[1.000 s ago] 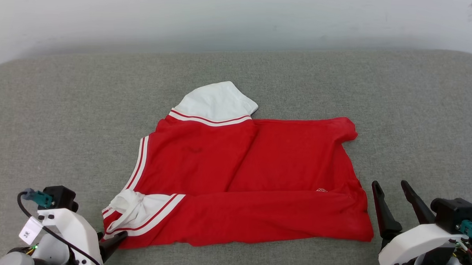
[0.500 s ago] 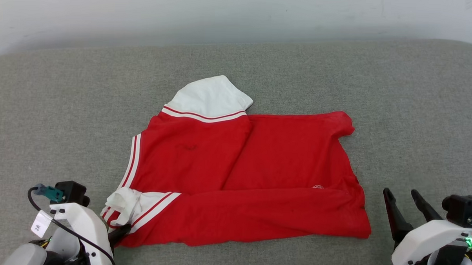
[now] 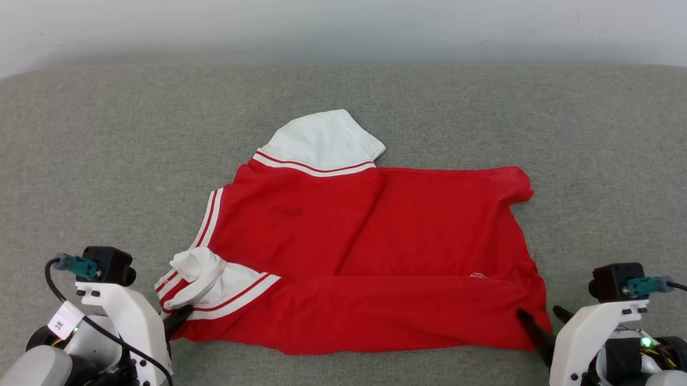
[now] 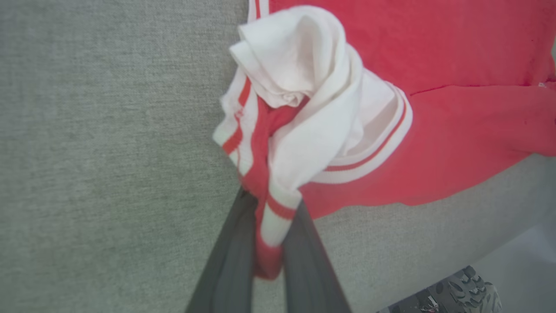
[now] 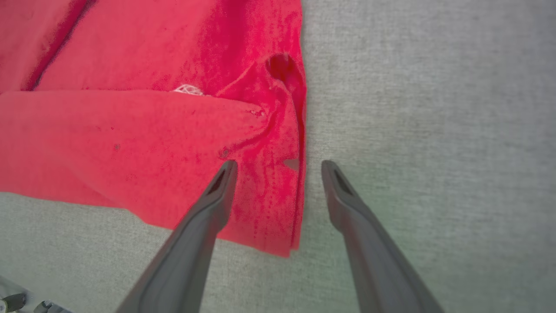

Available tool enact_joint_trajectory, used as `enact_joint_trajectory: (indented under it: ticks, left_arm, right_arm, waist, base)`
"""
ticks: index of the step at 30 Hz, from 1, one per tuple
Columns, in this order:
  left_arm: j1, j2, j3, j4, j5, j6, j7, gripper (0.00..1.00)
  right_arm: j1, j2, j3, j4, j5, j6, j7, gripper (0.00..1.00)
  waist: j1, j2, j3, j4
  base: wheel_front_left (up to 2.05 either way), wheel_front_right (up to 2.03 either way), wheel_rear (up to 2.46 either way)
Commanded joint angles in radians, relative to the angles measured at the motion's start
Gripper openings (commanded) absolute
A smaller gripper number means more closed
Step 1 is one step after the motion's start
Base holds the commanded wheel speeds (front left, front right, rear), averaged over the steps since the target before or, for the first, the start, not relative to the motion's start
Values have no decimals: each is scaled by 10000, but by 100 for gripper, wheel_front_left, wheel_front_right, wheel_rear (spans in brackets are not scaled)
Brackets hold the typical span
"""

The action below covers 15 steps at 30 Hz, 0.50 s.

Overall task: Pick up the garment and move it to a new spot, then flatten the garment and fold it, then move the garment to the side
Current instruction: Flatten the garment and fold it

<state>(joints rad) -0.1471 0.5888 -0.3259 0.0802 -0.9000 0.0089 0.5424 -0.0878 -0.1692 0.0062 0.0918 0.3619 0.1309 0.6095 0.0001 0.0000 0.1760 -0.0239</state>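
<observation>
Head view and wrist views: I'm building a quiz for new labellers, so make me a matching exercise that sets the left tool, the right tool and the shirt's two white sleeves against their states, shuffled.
Things
1. left tool
2. right tool
3. far white sleeve
4. near white sleeve

States
A. bunched up in a lump
B. open, straddling the red edge of the garment
C. lying flat on the grey cushion
D. shut on striped trim

Pairs: 1-D, 2-B, 3-C, 4-A
</observation>
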Motion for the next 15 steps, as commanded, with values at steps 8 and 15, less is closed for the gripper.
enact_joint_trajectory:
  ticks: [8,15]
  left_arm:
    - [-12,-38,-46,-394,114,43,-191,0]
    - [67,-83,0,-463,208,-64,-552,0]
  right_arm:
    - [-736,61,913,1984,735,-4,412,0]
    - [-974,-397,918,1932,910,-5,193,0]
  waist:
    - [-1,0,297,234]
    - [-1,0,161,265]
  base:
    - [0,0,0]
    - [0,0,0]
